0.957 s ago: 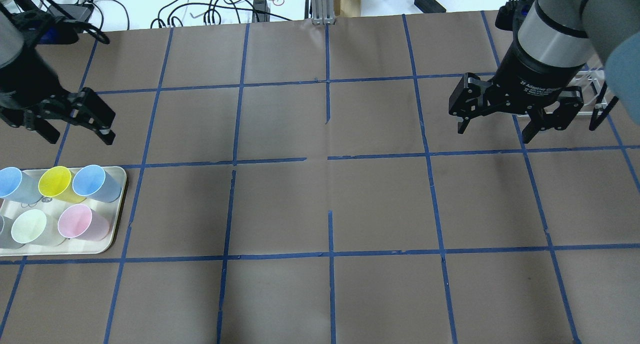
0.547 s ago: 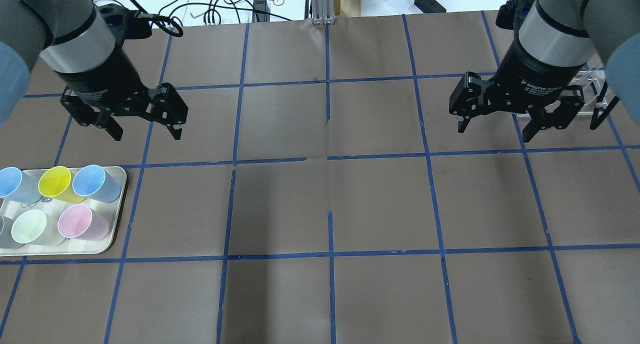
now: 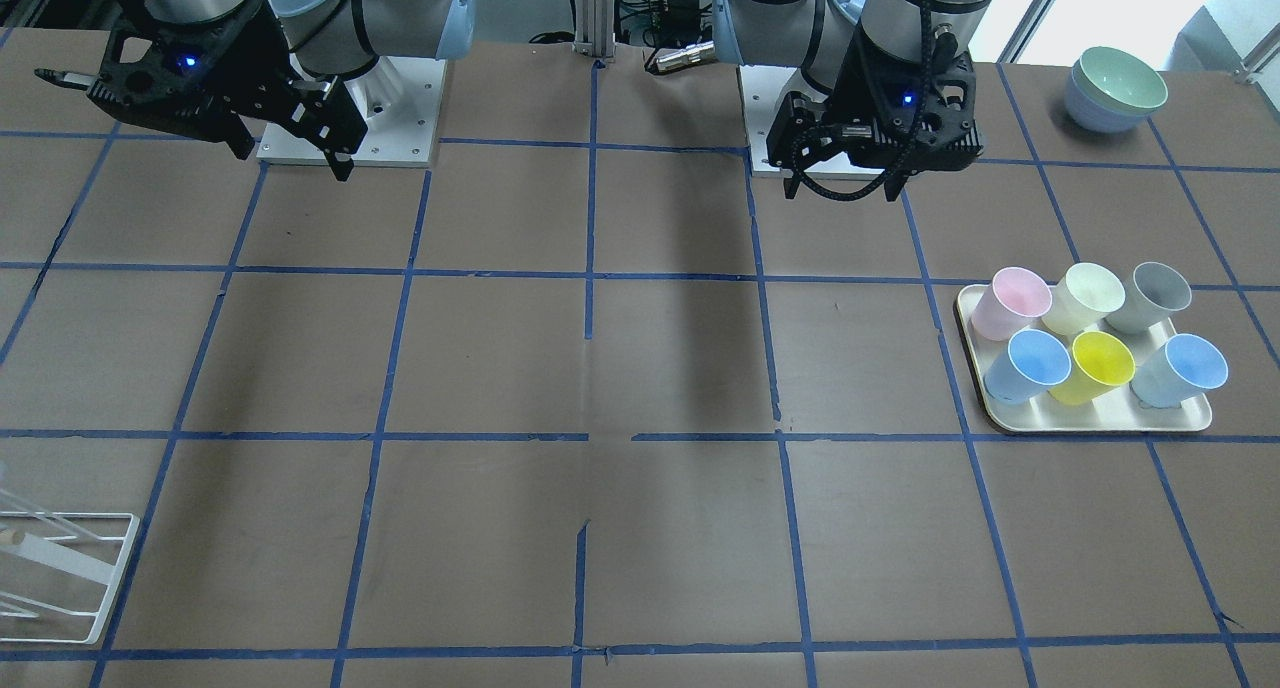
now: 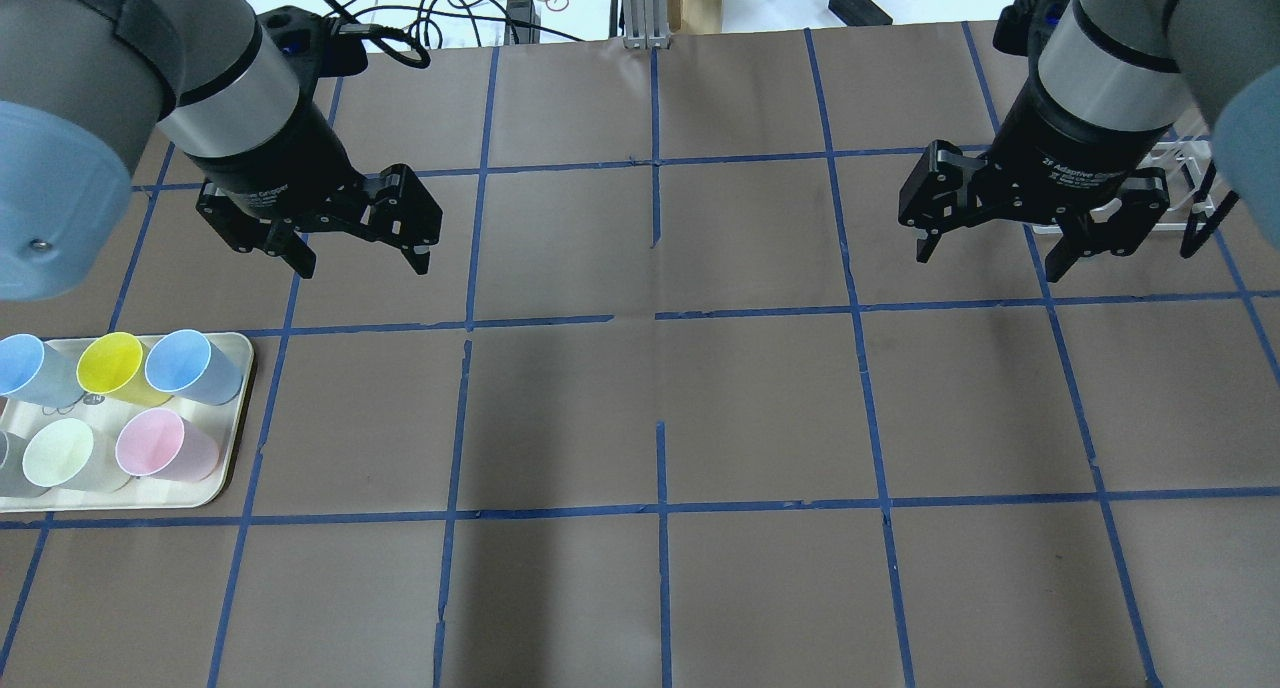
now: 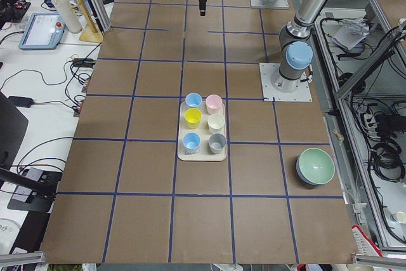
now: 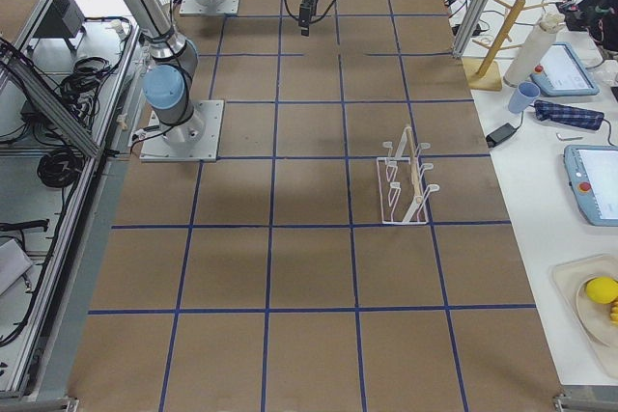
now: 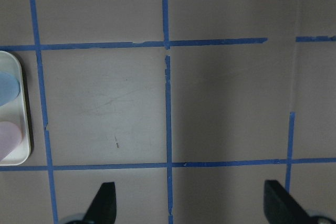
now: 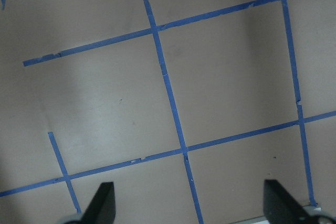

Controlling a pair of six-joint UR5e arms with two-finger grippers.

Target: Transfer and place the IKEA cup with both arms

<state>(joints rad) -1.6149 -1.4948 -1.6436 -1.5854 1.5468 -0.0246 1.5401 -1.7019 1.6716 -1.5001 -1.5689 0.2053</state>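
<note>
The IKEA cup [image 3: 1157, 296], pale grey, stands upright in the robot-side end corner of a cream tray [image 3: 1100, 426]; it also shows in the exterior left view [image 5: 217, 142]. In the overhead view only its edge [image 4: 6, 465] shows at the left border. My left gripper [image 4: 362, 259] is open and empty, hovering above the table to the right of the tray [image 4: 240, 408]. My right gripper [image 4: 988, 266] is open and empty over the right half. Both wrist views show spread fingertips [image 7: 103, 203] [image 8: 101, 203] over bare paper.
The tray also holds pink [image 3: 1008, 303], cream [image 3: 1082, 297], yellow [image 3: 1095, 366] and two light blue cups [image 3: 1030, 365]. Stacked bowls [image 3: 1115, 90] sit near my left base. A white wire rack [image 6: 406, 180] stands on the right side, close behind my right gripper.
My left arm has swung in from the left edge toward the table's middle, its gripper still open. My right gripper has barely moved.
</note>
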